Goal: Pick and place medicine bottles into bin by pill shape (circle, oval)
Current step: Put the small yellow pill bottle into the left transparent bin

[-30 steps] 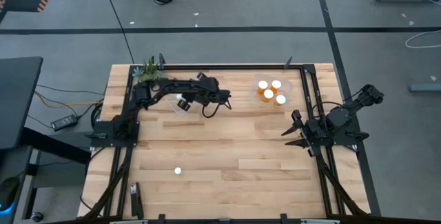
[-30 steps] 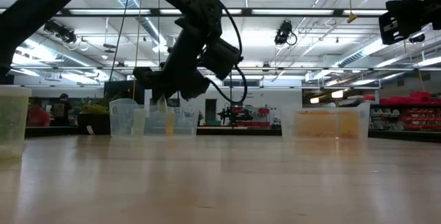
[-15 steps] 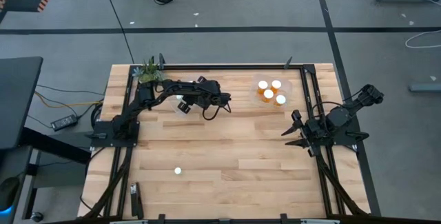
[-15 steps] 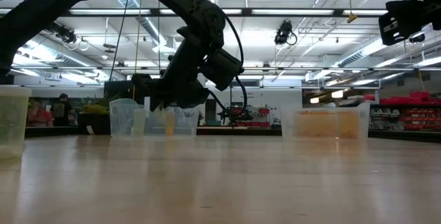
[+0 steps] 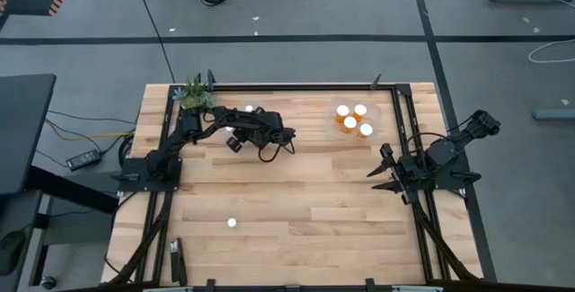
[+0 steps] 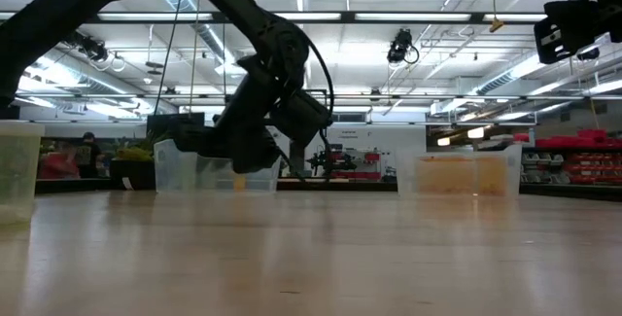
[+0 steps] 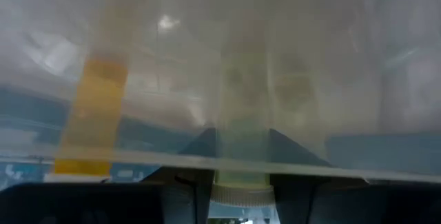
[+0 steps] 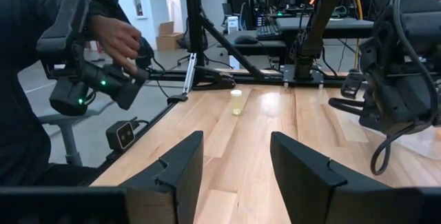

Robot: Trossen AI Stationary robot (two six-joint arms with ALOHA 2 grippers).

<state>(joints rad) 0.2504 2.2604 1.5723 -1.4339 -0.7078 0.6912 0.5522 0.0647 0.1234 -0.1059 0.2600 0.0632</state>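
My left gripper (image 5: 235, 141) reaches low over the table's far left at a clear tub (image 6: 173, 168), shut on a small pale medicine bottle (image 7: 240, 148). Through the tub wall (image 7: 207, 58) an amber bottle (image 7: 93, 114) shows inside. A white cap (image 5: 249, 109) shows beside the arm. A second clear tub (image 5: 341, 132) at the far right holds four white-capped amber bottles (image 5: 350, 122). One lone bottle (image 5: 232, 223) stands upright on the table near the front left. My right gripper (image 5: 382, 172) is open and empty at the right edge. My left gripper has the bottle between its two fingers, which stand on either side of its white cap end (image 7: 241, 195). The bottle's body points forward along the fingers, toward the tub wall. The gripper slants downward, just above the table. The pads' exact contact is cut off.
A small green plant (image 5: 193, 94) sits at the far left corner. Another clear container (image 6: 17, 170) stands at the low view's left. A black frame runs along the table's sides. A person (image 8: 41, 79) with a hand on a device stands beyond the table's edge.
My left gripper has come down and toward the table's near edge, tipping a little but still on a downward slant in front of the left tub. The white cap beside the arm has come into sight.
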